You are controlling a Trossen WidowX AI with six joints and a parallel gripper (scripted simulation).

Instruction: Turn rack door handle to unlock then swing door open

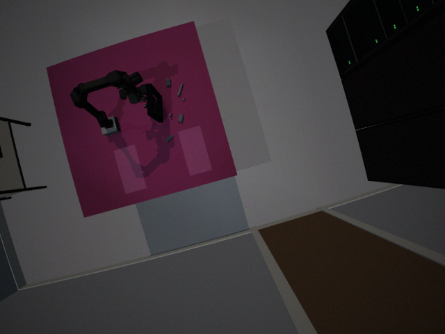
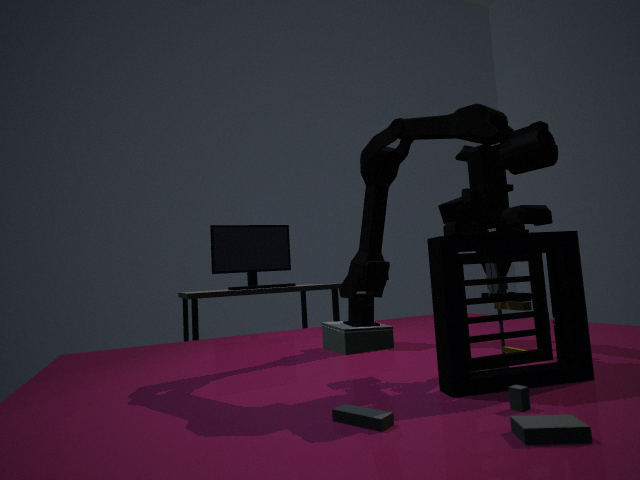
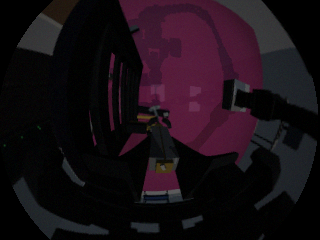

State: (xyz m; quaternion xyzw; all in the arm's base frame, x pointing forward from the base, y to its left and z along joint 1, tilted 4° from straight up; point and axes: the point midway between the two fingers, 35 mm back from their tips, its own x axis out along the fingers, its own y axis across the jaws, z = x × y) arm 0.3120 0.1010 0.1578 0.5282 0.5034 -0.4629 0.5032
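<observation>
Right of centre in the exterior view, the black rack frame (image 1: 160,114) (image 2: 443,320) (image 3: 75,65) stands upright on the magenta table (image 1: 108,179) (image 2: 77,392) (image 3: 200,55). Its barred door (image 2: 540,310) (image 3: 102,100) stands slightly out of line with the frame, with a gap showing along its right side. Low in the middle of the wrist view, the gripper (image 2: 496,276) (image 3: 160,139) is closed on the upright handle (image 2: 496,284) (image 3: 163,145), a grey piece with a yellow end. From the upper middle of the exterior view, the dark arm (image 1: 96,84) (image 2: 429,128) (image 3: 270,105) arches over to the right and reaches down behind the frame. Toward the bottom of that same view lie a long grey block (image 2: 361,417), a small upright block (image 2: 519,397) and a flat block (image 2: 550,429).
</observation>
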